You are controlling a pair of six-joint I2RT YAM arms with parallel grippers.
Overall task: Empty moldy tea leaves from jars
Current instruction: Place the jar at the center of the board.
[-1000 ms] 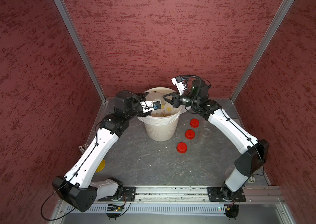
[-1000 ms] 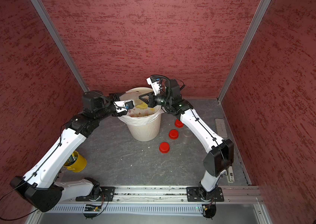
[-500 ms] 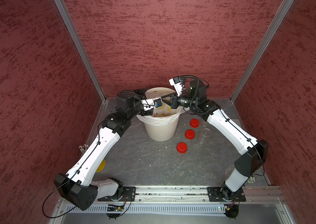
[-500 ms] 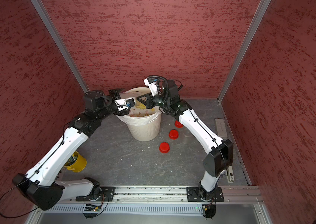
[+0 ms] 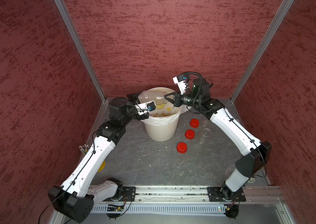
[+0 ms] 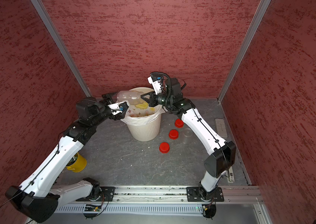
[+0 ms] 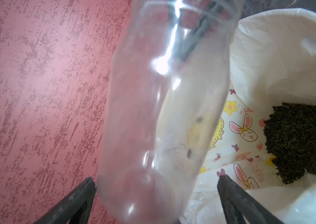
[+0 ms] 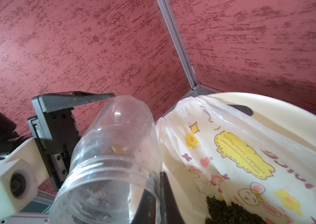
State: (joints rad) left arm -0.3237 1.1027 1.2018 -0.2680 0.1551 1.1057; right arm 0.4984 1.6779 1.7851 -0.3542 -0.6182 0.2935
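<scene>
A clear, lidless jar (image 5: 153,97) (image 6: 129,96) lies on its side in the air over the back rim of the cream bin (image 5: 162,130) (image 6: 145,130). My right gripper (image 5: 166,97) (image 8: 158,178) is shut on the jar's mouth wall, one finger inside and one outside. My left gripper (image 5: 140,99) (image 7: 157,178) stands open around the jar's base end (image 7: 163,106), both fingers apart from it. Only a few dark specks cling inside the jar (image 8: 114,155). A heap of dark tea leaves (image 7: 296,141) (image 8: 230,211) lies in the bin's printed bag.
Three red lids (image 5: 194,123) (image 5: 189,134) (image 5: 181,147) lie on the grey floor right of the bin. Beside them stands another clear open jar (image 5: 205,132) (image 6: 187,132). A yellow cup (image 6: 76,163) sits under my left arm. A grey block (image 6: 221,128) lies by the right wall.
My left gripper has opened off the jar's base end. The jar stays over the bin, held by the right gripper alone.
</scene>
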